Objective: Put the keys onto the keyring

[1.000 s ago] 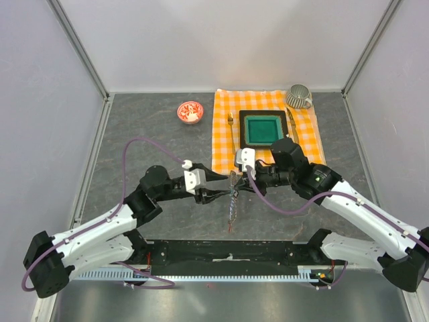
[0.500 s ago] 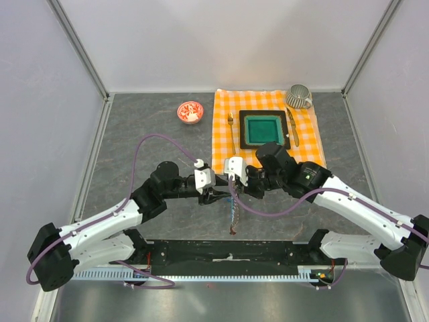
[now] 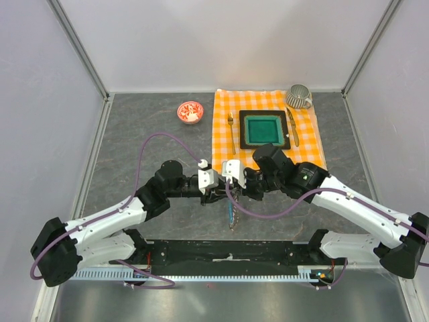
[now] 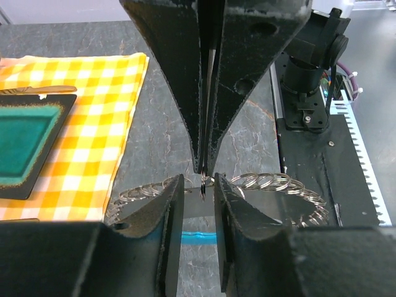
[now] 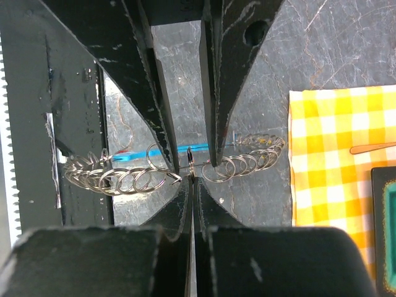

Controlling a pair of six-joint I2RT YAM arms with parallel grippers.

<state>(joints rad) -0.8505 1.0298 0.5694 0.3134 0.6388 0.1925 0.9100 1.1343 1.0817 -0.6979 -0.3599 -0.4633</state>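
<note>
The keyring (image 3: 232,213), a chain of small linked metal rings with a cyan piece (image 4: 198,238), hangs between the two arms above the dark table. My right gripper (image 5: 190,180) is shut on one ring (image 4: 203,184) of it, edge-on. My left gripper (image 4: 198,184) faces it tip to tip, its jaws a little apart on either side of that ring without touching it. The rest of the rings (image 5: 124,179) droop to both sides. Of the keys I see only a yellow speck (image 5: 265,141) and a red one (image 5: 125,151) among the rings.
An orange checked cloth (image 3: 224,151) lies behind the grippers with a green square plate (image 3: 263,129), a fork (image 3: 230,127) and a knife (image 3: 293,124). A grey cup (image 3: 298,97) and a red-and-white bowl (image 3: 190,111) stand at the back. The black base rail (image 3: 228,253) runs along the near edge.
Both arms have sunk a little, carrying the keyring. The left gripper's jaws have narrowed around the held ring. The right gripper has stayed shut.
</note>
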